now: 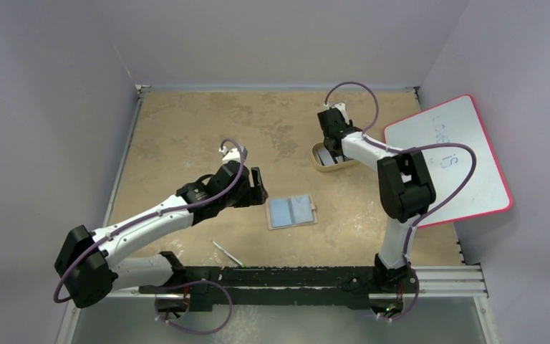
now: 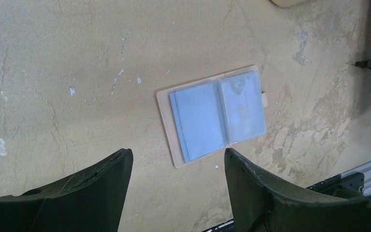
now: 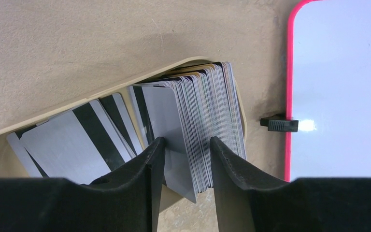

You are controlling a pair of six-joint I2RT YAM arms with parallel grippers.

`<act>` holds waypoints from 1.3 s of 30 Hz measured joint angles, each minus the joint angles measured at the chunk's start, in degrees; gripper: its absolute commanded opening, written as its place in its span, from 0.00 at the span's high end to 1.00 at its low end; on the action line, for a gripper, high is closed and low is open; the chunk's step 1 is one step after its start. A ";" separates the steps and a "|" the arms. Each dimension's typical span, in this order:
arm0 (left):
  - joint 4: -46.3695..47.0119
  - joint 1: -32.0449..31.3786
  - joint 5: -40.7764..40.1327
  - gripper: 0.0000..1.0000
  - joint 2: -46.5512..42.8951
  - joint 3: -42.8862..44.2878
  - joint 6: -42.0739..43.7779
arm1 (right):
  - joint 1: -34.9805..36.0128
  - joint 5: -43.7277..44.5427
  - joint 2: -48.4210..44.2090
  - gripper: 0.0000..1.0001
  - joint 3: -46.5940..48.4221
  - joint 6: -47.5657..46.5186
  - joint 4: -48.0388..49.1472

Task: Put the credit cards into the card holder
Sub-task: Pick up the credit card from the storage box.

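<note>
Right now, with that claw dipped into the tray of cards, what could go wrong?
1. The right gripper pinches a thick bunch of credit cards in the tray, so several may lift together and spill.
2. The card holder lies open and untouched near the open left gripper; pushing a card in could slide it away.

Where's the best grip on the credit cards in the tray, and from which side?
Probably pinch the credit cards standing on edge at the tray end nearest the whiteboard, across their flat faces, coming straight down onto the exposed edges. Upright, they offer both faces to the right gripper; those lying flatter beside them show only one.
</note>
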 measured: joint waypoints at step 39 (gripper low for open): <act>5.64 0.00 3.34 0.44 9.25 -1.79 -2.08 | -0.35 -26.47 -23.12 1.00 -6.27 9.16 -0.55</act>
